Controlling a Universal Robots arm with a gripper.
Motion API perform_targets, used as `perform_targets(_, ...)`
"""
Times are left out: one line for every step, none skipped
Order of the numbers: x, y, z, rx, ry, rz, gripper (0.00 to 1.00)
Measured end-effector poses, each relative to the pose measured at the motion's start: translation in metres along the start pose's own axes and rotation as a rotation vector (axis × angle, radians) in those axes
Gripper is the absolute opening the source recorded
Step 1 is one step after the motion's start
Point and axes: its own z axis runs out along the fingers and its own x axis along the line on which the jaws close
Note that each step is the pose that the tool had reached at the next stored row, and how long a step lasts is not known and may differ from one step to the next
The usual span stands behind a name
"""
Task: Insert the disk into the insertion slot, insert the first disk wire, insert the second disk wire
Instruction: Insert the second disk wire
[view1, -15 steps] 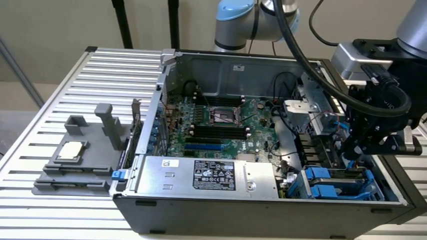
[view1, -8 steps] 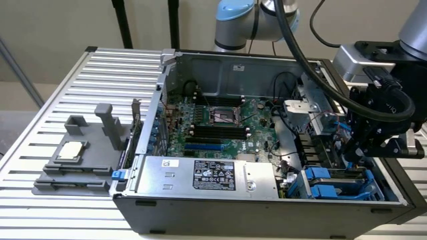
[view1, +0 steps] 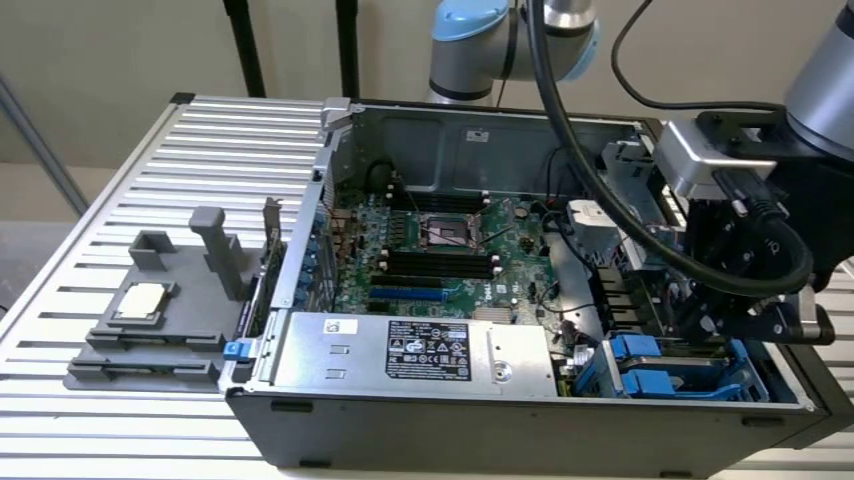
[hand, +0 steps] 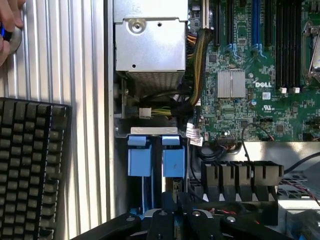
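Exterior view has the pincer (view1: 727, 325) clamped shut at lower right, right above the insertion slot (view1: 681, 368) with its blue latches inside the PC case (view1: 534, 425).

On the motherboard (hand: 250, 75) under my wrist camera I read the white word "DELL", printed just beside the silver heatsink (hand: 231, 83); close by stands a small white mark whose letters I cannot make out; the power-supply box (view1: 414, 352) carries a black-and-white label (view1: 427, 350) in the exterior view, its print too fine for me to read; a small white sticker (view1: 343, 327) beside it is likewise unreadable.
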Motion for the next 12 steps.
perform_targets(0.000, 0.0013, 0.0009, 0.0026, -0.0047, -0.002, 0.16)
perform_targets(0.000, 0.0025, 0.0017, 0.0054, -0.0091, -0.005, 0.16)
perform_targets(0.000, 0.0032, 0.0025, 0.0090, -0.0125, -0.008, 0.16)
perform_targets(0.000, 0.0035, 0.0034, 0.0130, -0.0145, -0.010, 0.16)
perform_targets(0.001, 0.0036, 0.0042, 0.0175, -0.0163, -0.013, 0.16)
perform_targets(0.001, 0.0036, 0.0049, 0.0215, -0.0177, -0.015, 0.16)
perform_targets(0.001, 0.0037, 0.0060, 0.0256, -0.0191, -0.016, 0.16)
perform_targets(0.001, 0.0038, 0.0070, 0.0291, -0.0204, -0.018, 0.16)
perform_targets(0.001, 0.0041, 0.0081, 0.0321, -0.0214, -0.019, 0.16)
perform_targets(0.001, 0.0043, 0.0094, 0.0345, -0.0225, -0.021, 0.16)
perform_targets(0.001, 0.0045, 0.0107, 0.0362, -0.0232, -0.022, 0.16)
perform_targets(0.001, 0.0046, 0.0118, 0.0375, -0.0238, -0.023, 0.16)
